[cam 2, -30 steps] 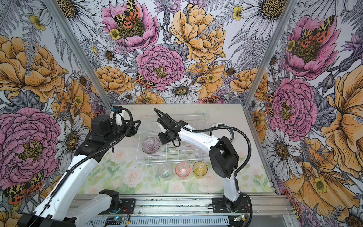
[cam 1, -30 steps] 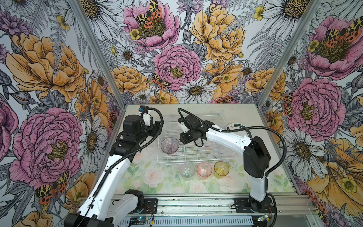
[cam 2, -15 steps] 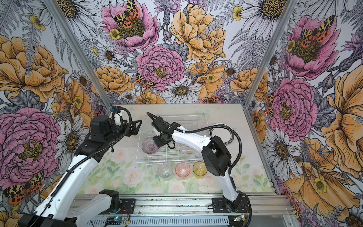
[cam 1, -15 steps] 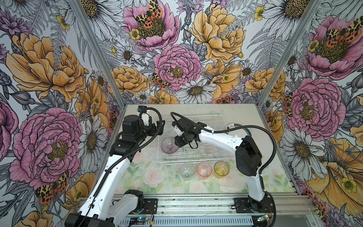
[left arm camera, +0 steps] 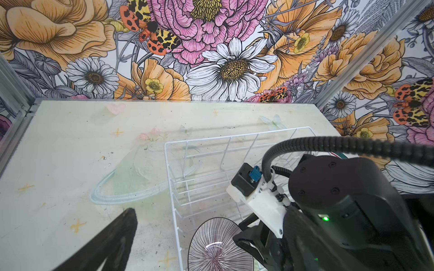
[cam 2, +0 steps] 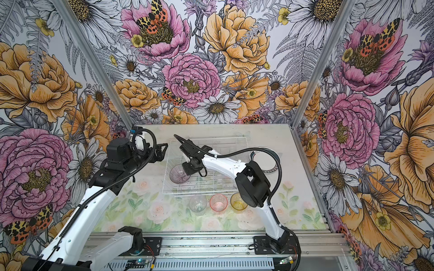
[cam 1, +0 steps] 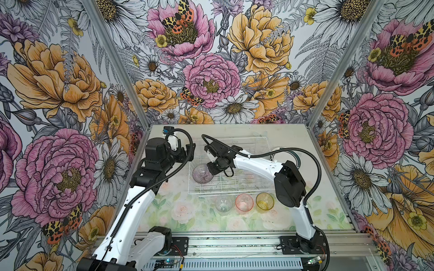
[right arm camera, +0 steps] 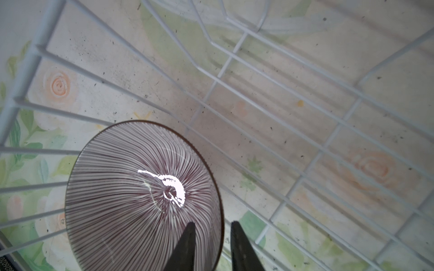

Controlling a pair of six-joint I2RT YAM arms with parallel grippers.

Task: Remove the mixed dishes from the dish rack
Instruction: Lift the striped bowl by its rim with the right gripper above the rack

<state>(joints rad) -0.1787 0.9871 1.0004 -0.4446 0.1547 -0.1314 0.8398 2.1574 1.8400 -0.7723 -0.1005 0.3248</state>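
Observation:
The ribbed grey-purple bowl (cam 1: pixel 200 174) leans on its side in the near left corner of the white wire dish rack (cam 1: pixel 258 138). My right gripper (cam 1: pixel 211 167) reaches across the rack to it. In the right wrist view the right gripper (right arm camera: pixel 212 225) straddles the rim of the bowl (right arm camera: pixel 131 187), one finger inside and one outside, with a gap still showing at the rim. My left gripper (cam 2: pixel 164 151) hovers wide open and empty just left of the dish rack (cam 2: pixel 211 139). In the left wrist view one of its fingers (left arm camera: pixel 117 234) shows left of the bowl (left arm camera: pixel 216 246).
A clear tumbler (cam 1: pixel 223 203), a pink one (cam 1: pixel 244 202) and an amber one (cam 1: pixel 265 200) stand in a row on the table in front of the rack. A plate with a teal rim (cam 2: pixel 274 167) lies right of the rack, partly behind the right arm.
My right gripper has shifted slightly left and down to the bowl and its jaws have narrowed around the rim. My left gripper has opened wide.

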